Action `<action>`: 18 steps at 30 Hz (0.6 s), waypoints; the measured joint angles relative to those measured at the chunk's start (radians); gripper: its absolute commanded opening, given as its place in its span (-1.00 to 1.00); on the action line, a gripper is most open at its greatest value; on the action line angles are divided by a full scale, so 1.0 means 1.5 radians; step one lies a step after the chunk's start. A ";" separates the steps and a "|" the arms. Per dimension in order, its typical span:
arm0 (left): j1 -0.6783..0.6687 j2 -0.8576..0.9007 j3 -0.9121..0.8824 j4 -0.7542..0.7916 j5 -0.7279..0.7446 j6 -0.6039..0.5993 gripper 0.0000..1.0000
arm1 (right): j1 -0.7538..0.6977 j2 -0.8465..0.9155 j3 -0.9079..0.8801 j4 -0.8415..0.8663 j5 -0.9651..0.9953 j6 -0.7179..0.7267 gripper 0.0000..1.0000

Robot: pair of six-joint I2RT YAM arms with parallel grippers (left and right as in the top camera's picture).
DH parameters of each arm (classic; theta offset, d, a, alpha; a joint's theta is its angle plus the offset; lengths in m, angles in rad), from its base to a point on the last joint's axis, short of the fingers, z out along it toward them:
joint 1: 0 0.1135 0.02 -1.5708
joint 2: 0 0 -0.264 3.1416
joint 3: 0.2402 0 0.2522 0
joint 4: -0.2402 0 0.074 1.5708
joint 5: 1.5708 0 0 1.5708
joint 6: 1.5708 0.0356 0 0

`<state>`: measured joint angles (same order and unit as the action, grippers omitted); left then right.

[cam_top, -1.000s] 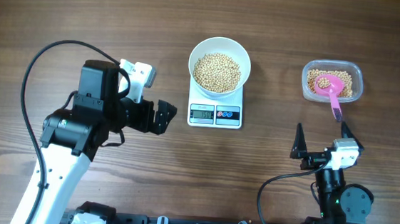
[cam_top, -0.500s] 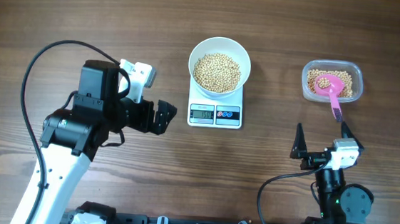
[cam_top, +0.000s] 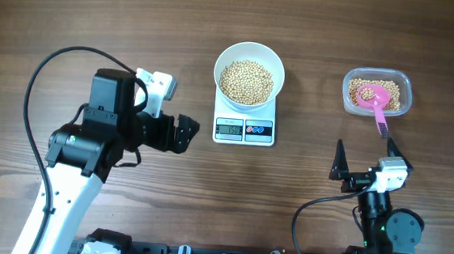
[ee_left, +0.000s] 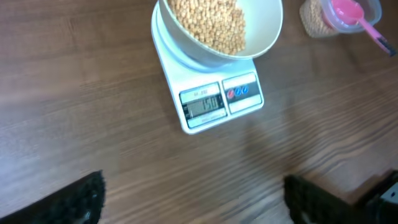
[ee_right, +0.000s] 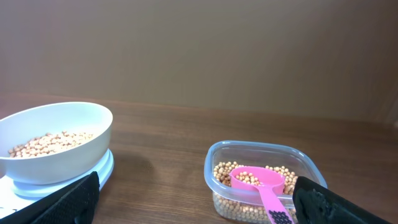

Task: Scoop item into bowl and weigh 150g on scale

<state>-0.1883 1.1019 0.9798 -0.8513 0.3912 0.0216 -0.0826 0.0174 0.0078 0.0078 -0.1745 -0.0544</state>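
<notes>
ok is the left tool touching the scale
Apart. The overhead view shows a strip of bare table between the open left tool and the scale.

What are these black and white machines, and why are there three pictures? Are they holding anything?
They are two robot arms, each ending in a two-finger claw called a gripper. One picture looks down from above the wooden table; the other two come from cameras on the arms' wrists, so the dark shapes at their bottom corners are the claws' own fingers. On the table stands a small white square kitchen scale, with a round white bowl of pale-beige beans on top. To the side sits a clear plastic tub with more beans and a pink plastic scoop resting in it. The left gripper and the right gripper are both open and hold nothing.
</notes>
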 measured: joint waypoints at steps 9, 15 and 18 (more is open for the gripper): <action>0.000 -0.003 0.000 -0.041 0.000 -0.002 1.00 | 0.000 0.000 0.000 0.000 0.000 0.000 0.99; 0.000 -0.063 0.000 -0.043 -0.005 -0.002 1.00 | 0.000 0.000 0.000 0.000 0.000 0.000 0.99; 0.000 -0.117 -0.001 -0.043 -0.026 -0.002 1.00 | 0.000 0.000 0.000 0.000 0.000 0.000 0.99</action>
<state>-0.1883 0.9264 0.9783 -0.9161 0.3523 0.0181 -0.0826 0.0174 0.0078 0.0078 -0.1745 -0.0544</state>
